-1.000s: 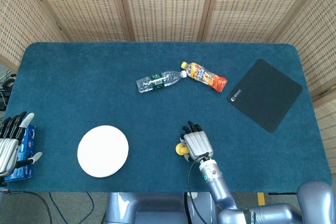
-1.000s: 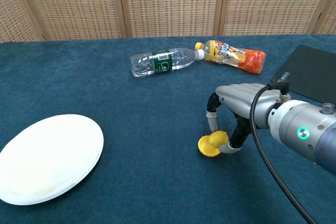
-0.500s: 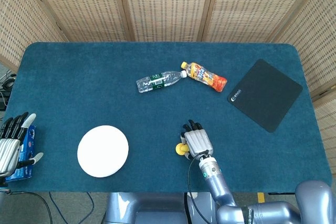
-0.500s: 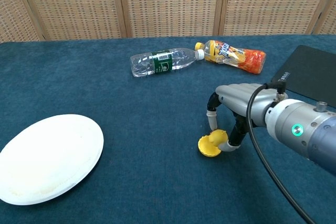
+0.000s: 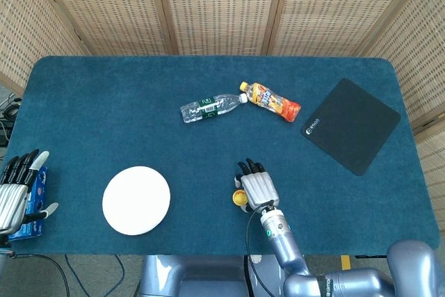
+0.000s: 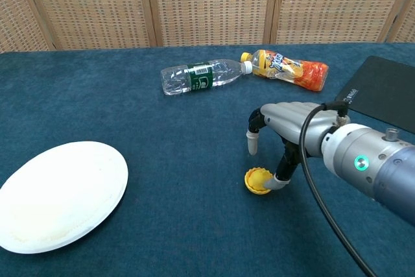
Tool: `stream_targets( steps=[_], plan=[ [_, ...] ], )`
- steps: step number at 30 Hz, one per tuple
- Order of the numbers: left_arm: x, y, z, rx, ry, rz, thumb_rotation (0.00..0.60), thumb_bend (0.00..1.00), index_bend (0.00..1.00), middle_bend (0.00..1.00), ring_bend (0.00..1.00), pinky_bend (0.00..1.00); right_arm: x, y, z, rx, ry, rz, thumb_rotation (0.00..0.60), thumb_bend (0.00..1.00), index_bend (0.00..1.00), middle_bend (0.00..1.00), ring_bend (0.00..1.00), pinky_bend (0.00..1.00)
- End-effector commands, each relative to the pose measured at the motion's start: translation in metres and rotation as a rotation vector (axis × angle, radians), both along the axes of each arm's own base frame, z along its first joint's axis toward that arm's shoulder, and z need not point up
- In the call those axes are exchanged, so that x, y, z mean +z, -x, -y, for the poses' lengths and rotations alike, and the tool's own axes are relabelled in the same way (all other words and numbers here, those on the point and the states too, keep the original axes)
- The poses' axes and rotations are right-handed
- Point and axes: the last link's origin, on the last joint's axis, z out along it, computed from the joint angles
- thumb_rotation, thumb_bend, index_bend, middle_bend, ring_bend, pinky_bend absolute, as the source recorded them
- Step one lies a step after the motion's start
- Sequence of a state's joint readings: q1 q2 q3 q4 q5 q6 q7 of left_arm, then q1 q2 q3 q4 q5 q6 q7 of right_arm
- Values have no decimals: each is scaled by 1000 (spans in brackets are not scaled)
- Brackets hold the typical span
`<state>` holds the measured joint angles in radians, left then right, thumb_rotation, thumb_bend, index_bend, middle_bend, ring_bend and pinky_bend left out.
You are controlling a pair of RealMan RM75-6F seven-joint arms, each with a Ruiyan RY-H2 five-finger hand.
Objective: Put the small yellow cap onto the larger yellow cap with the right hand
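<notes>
- small yellow cap sits in the larger yellow cap, the pair resting on the tabletop near the middle of its near edge; in the chest view i cannot separate the two clearly.
- my right hand arches over them, fingers curled down and apart; my thumb tip touches the cap's right side, one fingertip hangs just above and behind it, pinching nothing.
- from the head view, my right hand leaves most of the caps in view, which show at its left side.
- my left hand hangs off the tabletop's left edge near the near corner, fingers spread, holding nothing, over a blue box.
- white plate lies toward the near left, well apart from the caps, bare cloth between.
- clear bottle and orange bottle lie on their sides mid-table, caps nearly meeting, well beyond my right hand.
- black pad sits by the right edge, toward the far corner.
</notes>
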<state>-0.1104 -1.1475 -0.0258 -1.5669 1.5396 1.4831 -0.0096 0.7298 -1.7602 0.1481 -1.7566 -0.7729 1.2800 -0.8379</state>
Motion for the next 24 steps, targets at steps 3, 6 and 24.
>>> stream_targets(
  steps=[3, 6, 24],
  plan=[
    [0, -1, 1, -2, -2, 1, 600, 161, 0, 0, 0, 0, 3, 6, 1, -4, 11, -2, 600, 102, 384, 88, 0, 113],
    [0, 0, 1, -1, -2, -2, 600, 163, 0, 0, 0, 0, 10, 12, 1, 1, 24, -17, 600, 101, 329, 59, 0, 89],
    [1, 0, 0, 7, -11, -13, 600, 162, 0, 0, 0, 0, 128, 116, -8, 5, 322, 58, 600, 66, 0, 0, 0, 0]
  ],
)
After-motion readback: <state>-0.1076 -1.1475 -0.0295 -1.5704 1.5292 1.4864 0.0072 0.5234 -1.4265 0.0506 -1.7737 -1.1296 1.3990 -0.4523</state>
